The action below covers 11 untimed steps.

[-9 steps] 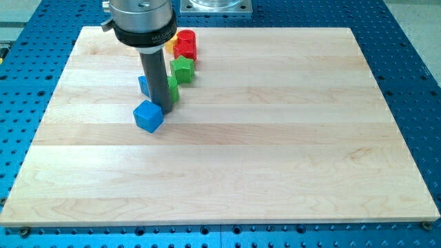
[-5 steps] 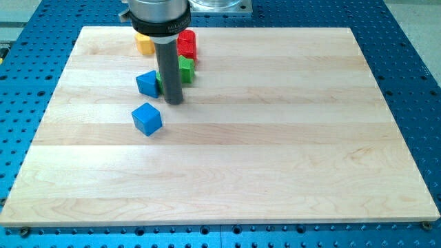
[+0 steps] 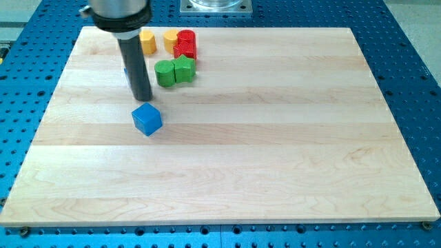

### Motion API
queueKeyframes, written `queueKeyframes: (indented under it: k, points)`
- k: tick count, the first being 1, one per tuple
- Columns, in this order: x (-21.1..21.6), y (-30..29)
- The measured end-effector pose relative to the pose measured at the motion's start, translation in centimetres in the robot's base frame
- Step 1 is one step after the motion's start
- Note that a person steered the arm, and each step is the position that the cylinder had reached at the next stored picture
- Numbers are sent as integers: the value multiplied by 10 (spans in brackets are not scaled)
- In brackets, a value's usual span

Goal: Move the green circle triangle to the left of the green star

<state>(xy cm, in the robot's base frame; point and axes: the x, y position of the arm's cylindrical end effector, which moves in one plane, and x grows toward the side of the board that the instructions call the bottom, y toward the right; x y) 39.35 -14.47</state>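
A green round block (image 3: 164, 72) lies on the wooden board, touching the left side of a green star block (image 3: 183, 69). My tip (image 3: 142, 98) rests on the board to the lower left of the green round block, apart from it. A blue cube (image 3: 147, 118) sits just below my tip. A second blue block is almost fully hidden behind the rod; only a sliver (image 3: 126, 70) shows at its left side.
Two yellow blocks (image 3: 147, 41) (image 3: 170, 40) and two red blocks (image 3: 185, 45) sit near the board's top edge, above the green pair. The wooden board (image 3: 275, 138) rests on a blue perforated table.
My tip has moved left, from beside the green blocks to the left of them. The green round block now shows in full against the star's left side. The second blue block is now hidden behind the rod.
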Motion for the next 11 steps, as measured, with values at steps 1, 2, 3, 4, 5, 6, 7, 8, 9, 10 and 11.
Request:
queueKeyframes:
  k: [1, 2, 3, 4, 5, 6, 7, 8, 9, 10, 11]
  points:
    - [16, -8]
    - [13, -40]
    - [1, -39]
    - [1, -33]
    - [1, -27]
    - [-1, -11]
    - [-6, -3]
    - [-14, -4]
    - [4, -10]
    - [22, 34]
    - [51, 87]
